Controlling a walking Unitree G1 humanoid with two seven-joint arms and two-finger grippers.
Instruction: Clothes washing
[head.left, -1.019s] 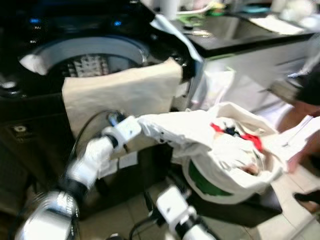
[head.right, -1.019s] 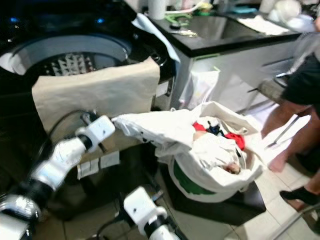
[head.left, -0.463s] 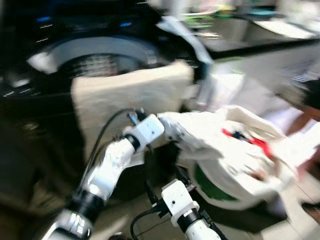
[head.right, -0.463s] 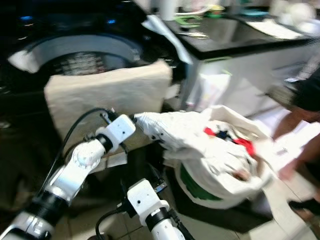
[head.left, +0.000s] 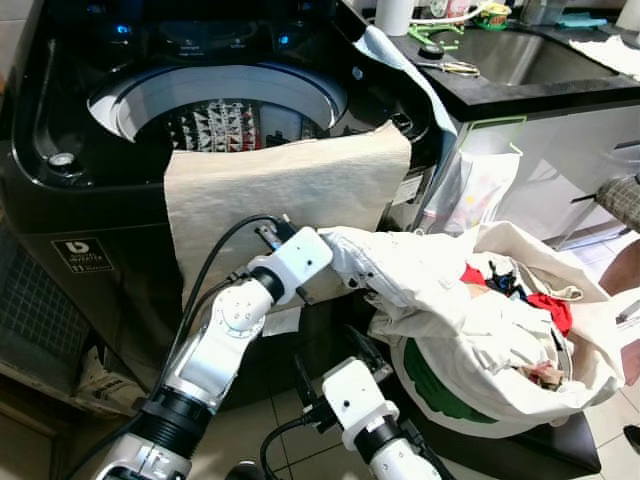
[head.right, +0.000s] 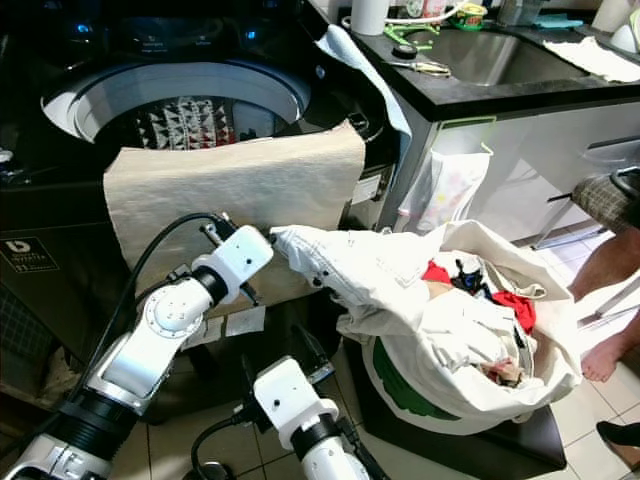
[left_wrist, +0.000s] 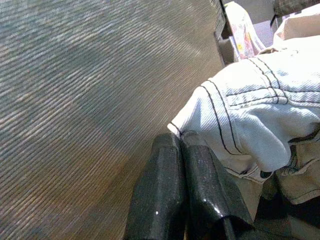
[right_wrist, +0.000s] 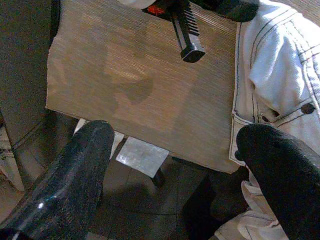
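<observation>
1. Our left gripper (left_wrist: 181, 142) has its fingers clamped together on an edge of the white garment (head.left: 400, 270).
2. The garment stretches from the laundry basket (head.left: 440, 385) toward the beige cloth (head.left: 280, 190) draped over the washing machine (head.left: 60, 200).
3. Our right gripper (right_wrist: 175, 155) hangs below with fingers spread apart, holding nothing.

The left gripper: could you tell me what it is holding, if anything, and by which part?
The left gripper is shut on the white garment, pinching a stitched edge at its end nearest the washing machine. The rest trails into the laundry basket.
</observation>
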